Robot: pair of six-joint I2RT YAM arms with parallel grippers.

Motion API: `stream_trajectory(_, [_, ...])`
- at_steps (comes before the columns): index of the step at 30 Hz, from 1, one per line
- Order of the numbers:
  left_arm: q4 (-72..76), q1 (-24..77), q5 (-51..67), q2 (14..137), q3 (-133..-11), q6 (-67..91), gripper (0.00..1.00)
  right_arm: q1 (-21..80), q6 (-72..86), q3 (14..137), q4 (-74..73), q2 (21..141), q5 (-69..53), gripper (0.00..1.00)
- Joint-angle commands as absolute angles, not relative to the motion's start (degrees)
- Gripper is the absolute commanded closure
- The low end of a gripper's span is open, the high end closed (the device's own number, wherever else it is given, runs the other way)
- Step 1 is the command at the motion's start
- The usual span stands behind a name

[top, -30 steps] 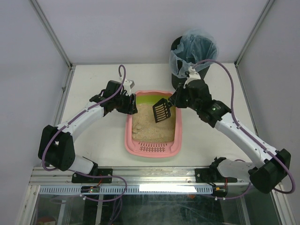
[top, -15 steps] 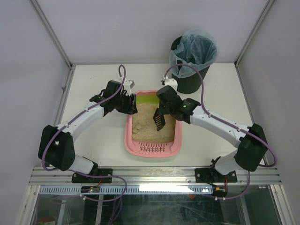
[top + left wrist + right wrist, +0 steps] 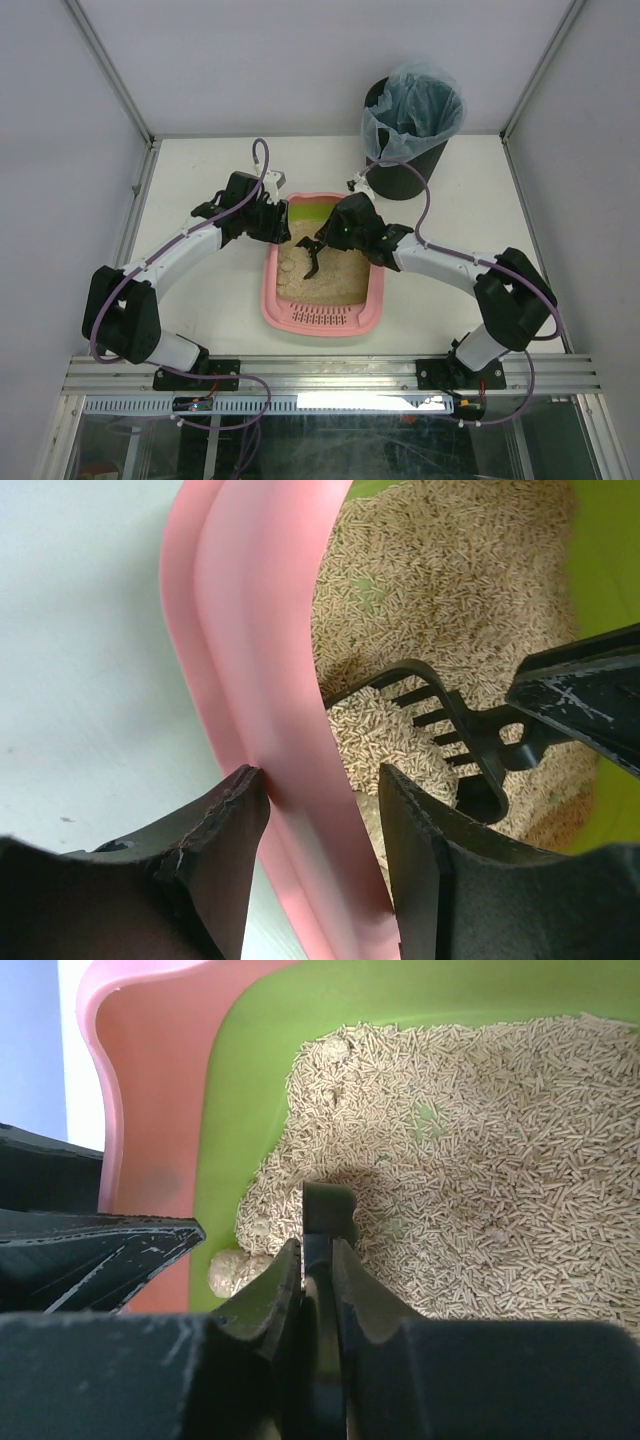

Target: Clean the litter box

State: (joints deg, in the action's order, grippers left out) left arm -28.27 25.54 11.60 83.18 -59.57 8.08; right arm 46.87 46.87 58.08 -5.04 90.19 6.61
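Note:
The pink litter box sits mid-table, its green inner end at the far side and beige litter inside. My left gripper is shut on the box's left wall, one finger outside it and the other inside. My right gripper is shut on the handle of the black slotted scoop. The scoop's head lies tilted in the litter near the left wall. In the right wrist view the handle is clamped edge-on, and a pale clump rests against the green wall.
A black round bin with a bluish bag stands at the far right of the table, behind the right arm. Metal frame posts and white walls close in both sides. The slotted rim of the box faces the arm bases.
My right arm swung left, away from the bin, and carried the scoop across the box and down into the litter near the left wall. The left gripper kept its hold.

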Motion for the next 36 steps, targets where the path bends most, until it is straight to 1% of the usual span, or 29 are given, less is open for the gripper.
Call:
stream_trajectory(1, [-26.8, 26.5, 12.6, 84.7, -60.3, 6.7, 0.51, 49.4, 56.0, 53.5, 3.6, 93.4, -7.5, 1.0])
stream_trajectory(9, [-26.7, 26.6, 12.6, 84.5, -60.2, 6.7, 0.51, 44.4, 59.8, 46.7, 10.5, 85.4, -6.7, 1.0])
stream_trajectory(16, [-26.7, 26.5, 12.5, 84.4, -60.2, 6.7, 0.51, 43.2, 59.2, 43.9, 10.6, 78.2, -2.4, 1.0])
stream_trajectory(20, [-26.7, 26.5, 12.5, 84.2, -60.3, 6.7, 0.51, 43.2, 59.0, 43.2, 10.6, 76.9, -1.1, 1.0])
stream_trajectory(28, [-26.7, 26.5, 12.5, 84.1, -60.2, 6.6, 0.51, 43.2, 57.9, 44.5, 9.5, 78.2, -0.7, 1.0])
stream_trajectory(36, [-26.7, 26.5, 12.7, 84.0, -60.3, 6.6, 0.51, 43.2, 58.2, 44.0, 9.3, 74.6, 0.7, 1.0])
